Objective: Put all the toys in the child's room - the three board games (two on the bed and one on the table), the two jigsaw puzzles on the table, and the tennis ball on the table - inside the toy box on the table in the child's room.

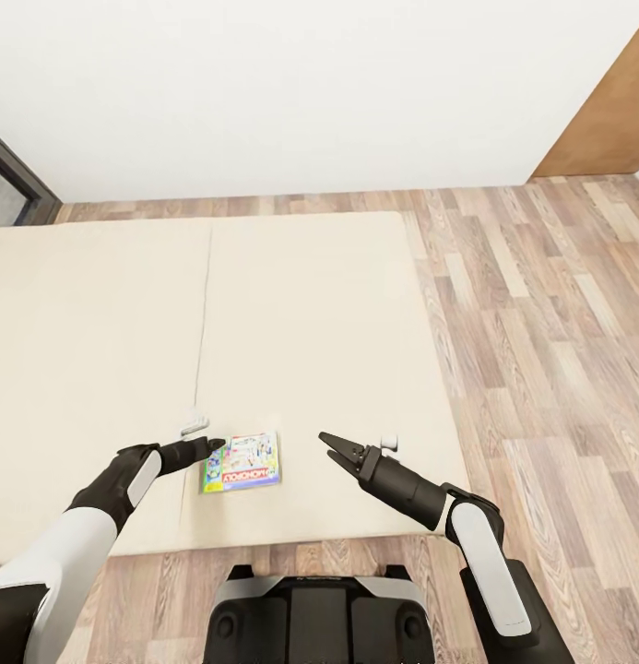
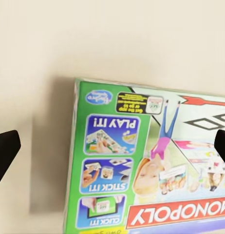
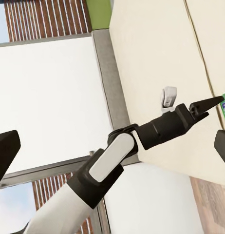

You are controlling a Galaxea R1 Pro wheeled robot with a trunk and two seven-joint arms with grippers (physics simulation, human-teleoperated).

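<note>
Now your left gripper (image 1: 211, 446) is open, right beside the Monopoly box (image 1: 242, 462) lying flat near the bed's (image 1: 98, 323) front edge. Slide one finger under its side, then squeeze. Your right gripper (image 1: 330, 447) waits open.

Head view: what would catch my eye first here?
The bright Monopoly box lying flat near the front edge of the plain beige bed. Two black-and-white arms reach over the bed: the left end effector at the box's left corner, the right end effector open, apart to its right. Wood-plank floor lies right of the bed.
</note>
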